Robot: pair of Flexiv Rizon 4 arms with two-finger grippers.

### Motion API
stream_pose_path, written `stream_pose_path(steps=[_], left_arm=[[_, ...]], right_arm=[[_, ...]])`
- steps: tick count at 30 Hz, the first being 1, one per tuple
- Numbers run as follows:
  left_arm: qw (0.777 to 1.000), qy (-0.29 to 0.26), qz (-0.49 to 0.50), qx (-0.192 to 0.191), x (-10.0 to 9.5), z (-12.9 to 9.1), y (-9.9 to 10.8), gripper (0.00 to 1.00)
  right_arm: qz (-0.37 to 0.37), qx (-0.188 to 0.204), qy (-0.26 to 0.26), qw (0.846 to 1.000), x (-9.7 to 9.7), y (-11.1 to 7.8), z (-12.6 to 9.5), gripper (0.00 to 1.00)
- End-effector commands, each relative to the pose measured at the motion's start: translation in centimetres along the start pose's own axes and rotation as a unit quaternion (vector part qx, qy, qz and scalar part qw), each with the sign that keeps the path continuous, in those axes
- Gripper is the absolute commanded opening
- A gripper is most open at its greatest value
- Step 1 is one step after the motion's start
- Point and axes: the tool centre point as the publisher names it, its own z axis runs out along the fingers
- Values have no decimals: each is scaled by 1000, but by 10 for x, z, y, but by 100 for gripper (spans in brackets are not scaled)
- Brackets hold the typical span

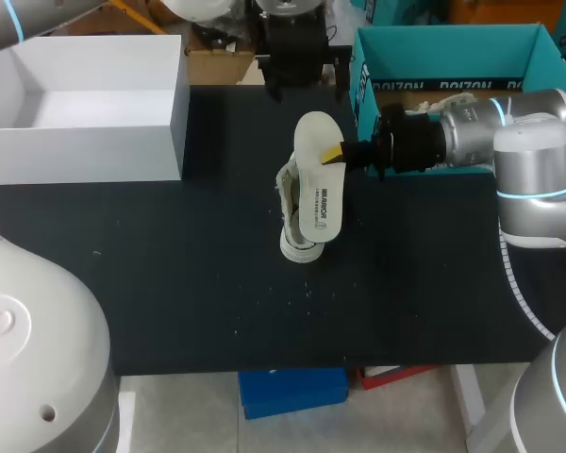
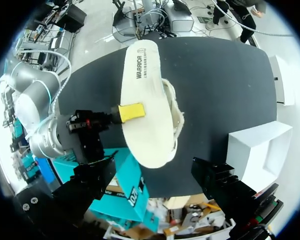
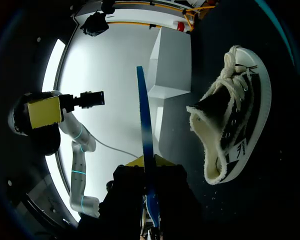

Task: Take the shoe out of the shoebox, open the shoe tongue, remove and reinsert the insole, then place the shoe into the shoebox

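Right jaws pinch insole [image 1: 317, 193] above shoe [image 1: 289, 203] on black table [image 1: 170, 264] (left jaws wide)

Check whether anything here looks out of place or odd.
The insole is out of the shoe. The right tool pinches it by its edge in the air over the shoe, which sits on the table with its mouth gaping.

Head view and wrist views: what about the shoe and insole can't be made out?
- Head view: the flat cream insole covers most of the cream laced shoe, hiding its opening.
- Left wrist view: the right gripper shows one yellow fingertip; the insole hides the other.
- Right wrist view: the insole is edge-on, faces unseen.
- Head view: the right arm blocks part of the teal cardboard shoebox's inside.
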Motion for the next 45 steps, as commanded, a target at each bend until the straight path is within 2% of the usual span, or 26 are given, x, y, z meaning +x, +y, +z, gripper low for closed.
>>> stream_pose_path(steps=[1,14,18,24,29,31,35,37,40,43,45], left_arm=[[1000,8,-8,-8,-4,-7,-26,100],[998,27,-48,16,-7,-11,-107,100],[998,29,-51,17,-14,-15,-130,100],[998,30,-50,17,-26,-23,-153,100],[998,3,-53,26,-29,-29,-168,100],[998,-31,-51,27,-28,-35,-174,100],[984,-167,-27,50,-14,-46,-185,100],[964,-256,-12,73,-2,-48,-187,100],[932,-352,-1,87,12,-48,-188,100],[902,-421,1,96,23,-46,-187,100],[888,-449,1,103,29,-44,-187,100]], right_arm=[[0,1,0,1000,-1,1,1,0],[0,1,0,1000,-1,1,1,0],[0,1,0,1000,-1,1,1,0],[0,1,0,1000,-1,1,1,0],[0,1,0,1000,-1,1,1,0],[0,1,0,1000,-1,1,1,0],[0,1,0,1000,-1,1,1,0],[0,1,0,1000,-1,1,1,0],[0,1,0,1000,-1,1,1,0],[0,1,0,1000,-1,1,1,0],[0,1,0,1000,-1,1,1,0]])
